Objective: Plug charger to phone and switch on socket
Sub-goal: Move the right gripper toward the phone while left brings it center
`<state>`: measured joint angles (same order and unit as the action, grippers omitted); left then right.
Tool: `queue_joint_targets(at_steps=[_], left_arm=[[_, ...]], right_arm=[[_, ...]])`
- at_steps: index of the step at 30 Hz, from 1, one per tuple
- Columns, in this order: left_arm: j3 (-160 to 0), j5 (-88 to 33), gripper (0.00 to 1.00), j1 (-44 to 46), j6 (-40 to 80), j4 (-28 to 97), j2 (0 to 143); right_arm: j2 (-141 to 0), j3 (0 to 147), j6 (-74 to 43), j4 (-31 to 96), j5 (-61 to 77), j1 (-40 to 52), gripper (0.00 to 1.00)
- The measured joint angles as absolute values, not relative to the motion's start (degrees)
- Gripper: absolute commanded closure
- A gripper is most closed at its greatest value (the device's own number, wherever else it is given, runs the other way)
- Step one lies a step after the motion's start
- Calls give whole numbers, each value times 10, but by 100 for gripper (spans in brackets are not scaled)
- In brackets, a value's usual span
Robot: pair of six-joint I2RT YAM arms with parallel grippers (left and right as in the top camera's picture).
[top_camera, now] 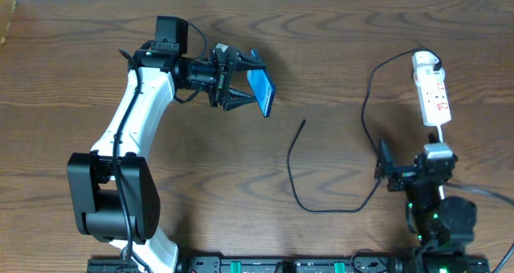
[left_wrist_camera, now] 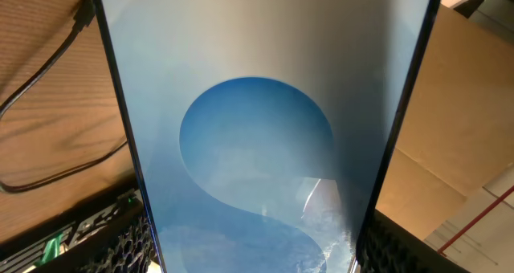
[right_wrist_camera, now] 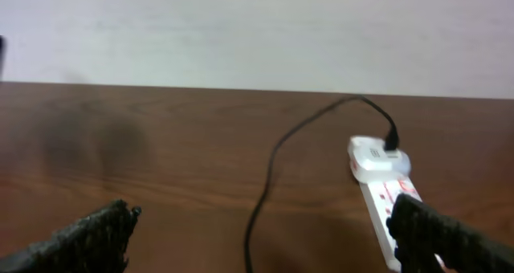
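"Phone (top_camera: 261,92), where is it?"
"Held up well left of the socket (top_camera: 436,98). The left gripper (top_camera: 241,84) is pinching its edges, I think. The right gripper (right_wrist_camera: 265,241) is spread, near the socket."
"Risk?"
"The charger (top_camera: 303,122) tip lies loose, left of the socket. A tilted hold could slip or miss the plug."

Nothing here can be read: the phone (left_wrist_camera: 265,144) shows only a blue blob, and the power strip's (top_camera: 434,96) red marks are too small.

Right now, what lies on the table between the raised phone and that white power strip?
Only the charger's black cable, its loose plug tip nearest the phone; otherwise bare table up to the power strip. The overhead view shows it.
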<state>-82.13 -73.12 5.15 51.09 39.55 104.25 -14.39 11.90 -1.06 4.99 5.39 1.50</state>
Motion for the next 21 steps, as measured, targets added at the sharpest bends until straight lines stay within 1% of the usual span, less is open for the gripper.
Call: queue_joint_targets(at_steps=[6, 13, 17, 21], left_arm=[[-821, -731, 93, 51, 512, 396, 1042], [-821, -731, 93, 51, 512, 395, 1042], [-821, -731, 93, 51, 513, 376, 1042], [-821, -728, 93, 51, 512, 369, 1042]], right_arm=[[-293, 242, -11, 94, 117, 15, 1], [-478, 403, -11, 175, 260, 15, 1], [-548, 453, -13, 154, 392, 15, 1], [-583, 459, -19, 130, 503, 14, 1]])
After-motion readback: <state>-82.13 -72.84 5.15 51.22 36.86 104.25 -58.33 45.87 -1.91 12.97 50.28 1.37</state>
